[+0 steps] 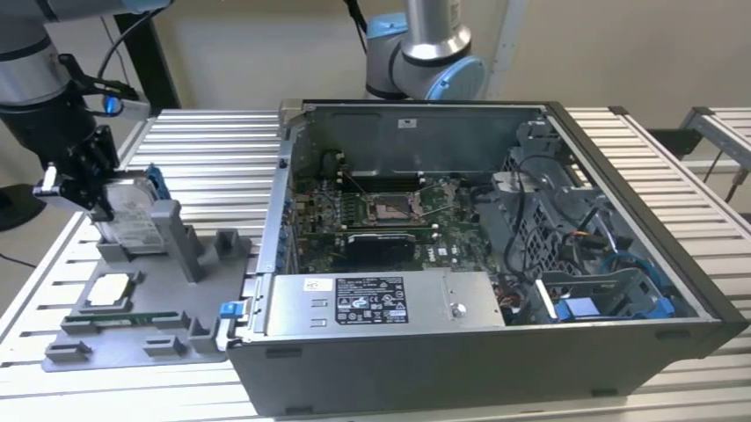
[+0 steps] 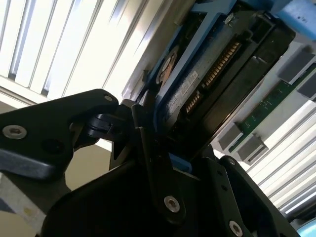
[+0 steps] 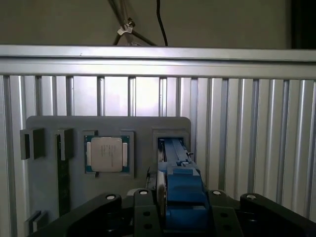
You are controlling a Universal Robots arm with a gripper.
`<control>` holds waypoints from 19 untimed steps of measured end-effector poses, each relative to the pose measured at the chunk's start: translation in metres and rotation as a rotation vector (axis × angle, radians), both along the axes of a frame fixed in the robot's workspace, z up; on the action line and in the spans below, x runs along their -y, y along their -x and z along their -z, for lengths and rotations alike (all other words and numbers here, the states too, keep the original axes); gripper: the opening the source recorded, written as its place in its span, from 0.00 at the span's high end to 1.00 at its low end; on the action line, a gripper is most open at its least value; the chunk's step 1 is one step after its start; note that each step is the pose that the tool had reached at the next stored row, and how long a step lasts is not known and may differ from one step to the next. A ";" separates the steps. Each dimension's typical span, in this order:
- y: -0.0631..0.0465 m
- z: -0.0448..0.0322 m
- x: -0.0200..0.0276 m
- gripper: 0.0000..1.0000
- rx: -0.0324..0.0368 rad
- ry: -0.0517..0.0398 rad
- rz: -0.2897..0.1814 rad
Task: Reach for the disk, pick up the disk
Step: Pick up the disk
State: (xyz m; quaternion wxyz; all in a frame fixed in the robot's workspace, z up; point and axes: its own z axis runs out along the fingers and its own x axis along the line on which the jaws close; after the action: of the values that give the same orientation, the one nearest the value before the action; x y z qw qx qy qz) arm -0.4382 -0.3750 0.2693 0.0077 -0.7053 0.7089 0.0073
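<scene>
A slatted metal surface (image 1: 211,171) carries everything. Nearest in the exterior view, on that view's left, lies a grey fixture tray (image 1: 141,338) with several slots and posts. A small square processor chip (image 1: 112,287) rests flat in one of its recesses. Just behind the chip, the disk (image 1: 132,220) stands on edge in an upright slot of the tray, its white label facing the exterior camera and its blue frame showing along the right-hand edge. The end effector (image 1: 97,198) comes down on the disk from above, its black fingers (image 3: 144,210) closed narrowly against the two faces of the disk. In the first wrist view the blue frame sits clamped between them, with the chip in the neighbouring recess. In the second wrist view one finger presses against the blue frame beside the disk's connector edge.

On the exterior view's right of the tray sits an open computer case (image 1: 470,360), with a grey power supply box (image 1: 375,303) in front and a motherboard (image 1: 375,211) deeper inside. Behind the case rises a second robot arm (image 1: 428,53), against a plain beige wall
</scene>
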 end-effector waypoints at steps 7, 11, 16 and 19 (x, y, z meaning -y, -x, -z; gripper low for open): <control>0.000 -0.0155 0.0000 1.00 0.0009 -0.0001 0.000; 0.000 -0.0248 0.0000 1.00 0.0016 0.0000 0.000; 0.000 -0.0366 0.0000 1.00 0.0031 0.0000 0.000; 0.000 -0.0433 0.0000 1.00 0.0048 -0.0001 0.000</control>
State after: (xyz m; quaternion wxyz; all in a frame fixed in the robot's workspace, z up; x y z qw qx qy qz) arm -0.4381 -0.3750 0.3126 0.0095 -0.7053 0.7088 0.0056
